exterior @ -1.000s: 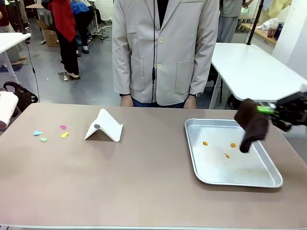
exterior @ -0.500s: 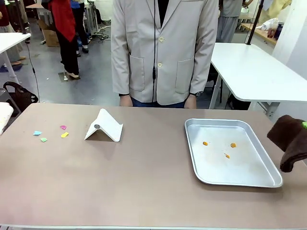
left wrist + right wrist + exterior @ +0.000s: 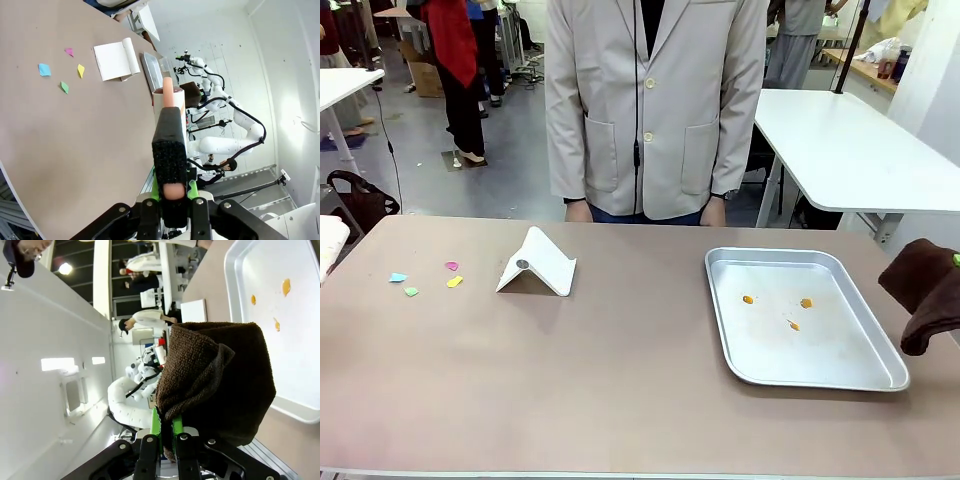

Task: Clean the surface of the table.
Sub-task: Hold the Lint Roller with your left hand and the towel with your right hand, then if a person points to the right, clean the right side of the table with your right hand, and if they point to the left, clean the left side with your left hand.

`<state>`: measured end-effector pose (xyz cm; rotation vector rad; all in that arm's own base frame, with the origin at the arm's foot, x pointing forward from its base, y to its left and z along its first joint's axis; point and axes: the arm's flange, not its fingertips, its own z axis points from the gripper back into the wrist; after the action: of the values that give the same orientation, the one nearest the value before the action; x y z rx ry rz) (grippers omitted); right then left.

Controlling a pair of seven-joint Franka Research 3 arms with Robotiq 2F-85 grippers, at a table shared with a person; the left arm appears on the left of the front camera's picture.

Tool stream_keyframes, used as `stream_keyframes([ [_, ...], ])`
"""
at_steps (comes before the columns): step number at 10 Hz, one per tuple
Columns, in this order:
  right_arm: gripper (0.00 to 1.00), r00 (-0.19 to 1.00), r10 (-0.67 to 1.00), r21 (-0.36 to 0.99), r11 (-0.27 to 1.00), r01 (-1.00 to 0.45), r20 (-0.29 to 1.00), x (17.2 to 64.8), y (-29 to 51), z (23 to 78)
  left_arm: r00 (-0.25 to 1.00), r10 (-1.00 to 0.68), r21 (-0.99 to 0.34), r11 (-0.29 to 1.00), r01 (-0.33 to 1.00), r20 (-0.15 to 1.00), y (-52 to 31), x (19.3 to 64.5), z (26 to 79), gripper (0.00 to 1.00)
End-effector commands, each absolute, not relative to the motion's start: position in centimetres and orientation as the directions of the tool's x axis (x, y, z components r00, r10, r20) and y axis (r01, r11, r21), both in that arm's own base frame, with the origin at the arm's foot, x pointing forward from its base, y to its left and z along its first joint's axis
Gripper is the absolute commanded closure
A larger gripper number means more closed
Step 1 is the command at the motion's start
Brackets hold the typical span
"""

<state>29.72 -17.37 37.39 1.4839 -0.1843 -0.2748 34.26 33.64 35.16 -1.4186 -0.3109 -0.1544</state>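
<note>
The table (image 3: 620, 380) has a brownish top with small coloured paper scraps (image 3: 425, 279) at its left. My right gripper (image 3: 167, 432) is shut on a dark brown cloth (image 3: 215, 380). The cloth (image 3: 925, 290) hangs just past the table's right edge, beside the tray. My left gripper (image 3: 170, 192) is shut on the black foam handle of a roller (image 3: 170, 145), held above the table's left end. The roller's white roll (image 3: 325, 240) peeks in at the left edge of the front view. The scraps (image 3: 62, 70) lie ahead of it.
A shiny metal tray (image 3: 725, 330) with three orange bits stands at the right. A white folded card (image 3: 538, 263) sits left of centre. A person in a beige jacket (image 3: 650, 110) stands at the far side, hands at the table edge.
My right gripper has carried the cloth from over the tray out to the right, past the table's edge. The white roll at the left has drawn back toward the picture's edge.
</note>
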Motion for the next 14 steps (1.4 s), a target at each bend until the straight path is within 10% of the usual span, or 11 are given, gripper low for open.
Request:
stream_keyframes([
  [1, 1.00, 0.955, -0.291, 0.994, 0.080, 0.081, -0.055, 29.54, -17.32, 38.13, 0.946, 0.081, -0.942, 0.149, 0.300, 0.314, 33.66, 34.09, 35.55, 1.00],
  [14, 1.00, 0.955, -0.291, 0.994, 0.080, 0.081, -0.055, 29.54, -17.32, 38.13, 0.946, 0.081, -0.942, 0.149, 0.300, 0.314, 33.66, 34.09, 35.55, 1.00],
])
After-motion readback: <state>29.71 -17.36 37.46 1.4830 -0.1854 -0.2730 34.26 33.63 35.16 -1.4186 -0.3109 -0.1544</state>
